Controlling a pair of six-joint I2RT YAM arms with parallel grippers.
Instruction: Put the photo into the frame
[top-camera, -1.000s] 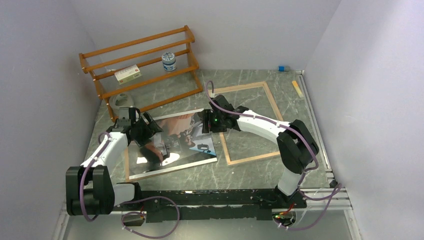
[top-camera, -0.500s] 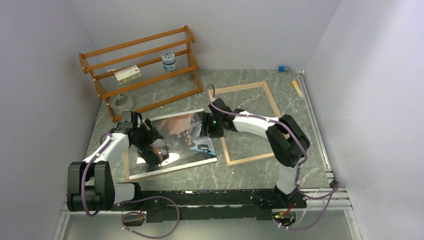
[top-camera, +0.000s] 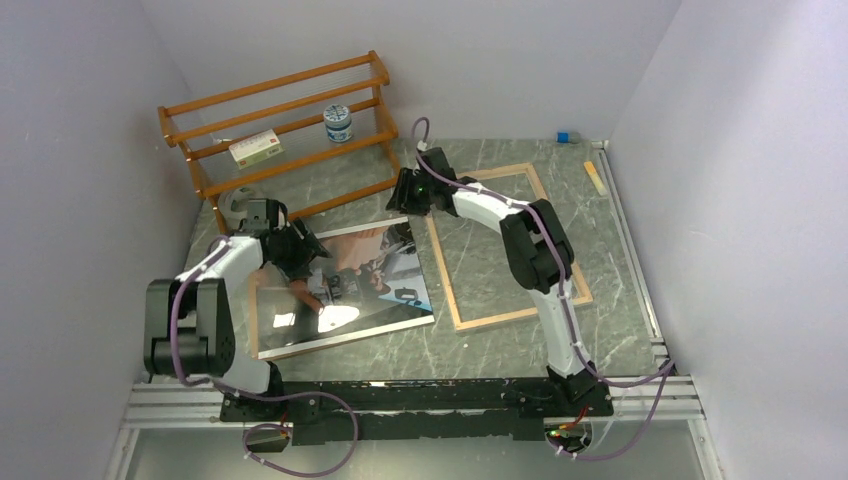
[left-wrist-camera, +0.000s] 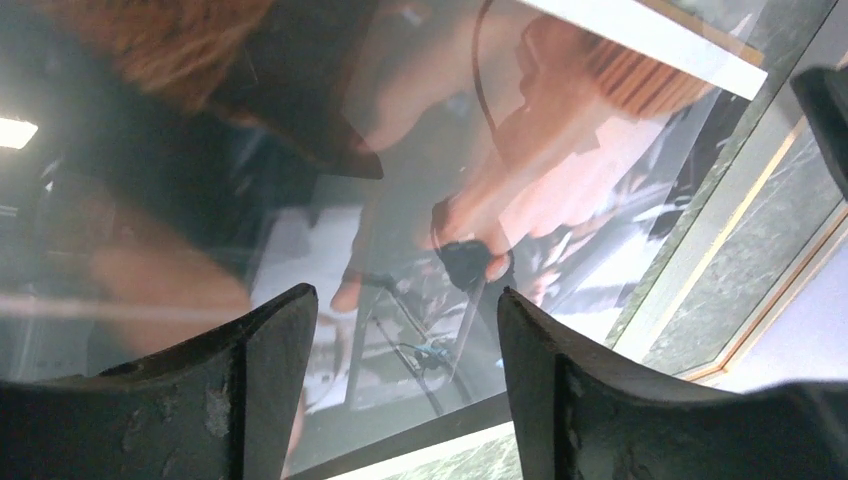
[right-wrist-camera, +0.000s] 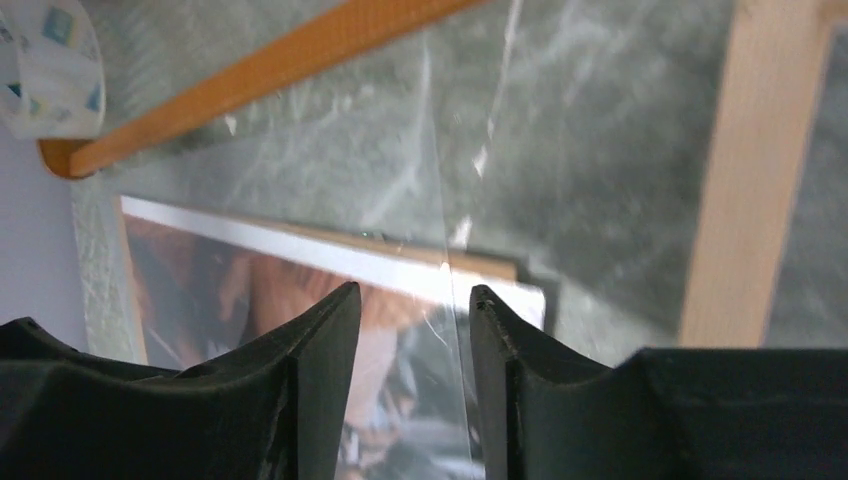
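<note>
Reads as a light, thin, bendy print, the photo (top-camera: 365, 285), with a slick glossy face. Likely to slide across the surface rather than lift, and to crease or smudge under a hard pinch. Best taken by the white margin at an edge or corner, where a fingertip can work underneath; no purchase on the flat middle.

Lies face up on the marble table (top-camera: 500, 350), left of centre, on top of a brown backing sheet (top-camera: 262, 340) that shows along the near and left edges. Sits just beside the frame (top-camera: 495, 318), which lies flat to the right with marble showing through it. Not yet inside.

Over the left part of the print: the left gripper (top-camera: 300, 272), fingers apart, nothing between them. In its wrist view, glossy face fills most of the gap, with white margin and a little marble at the bottom, so above the surface rather than at an edge. Cannot tell whether the tips touch.

At the print's far right corner, near the foot of the wooden rack (top-camera: 300, 162): the right gripper (top-camera: 405, 195), fingers part open with a narrow gap. White margin seen across that gap, beyond the tips and not clamped. Also crossing the gap, the edge of a clear film (right-wrist-camera: 440, 180); cannot tell what it belongs to.
</note>
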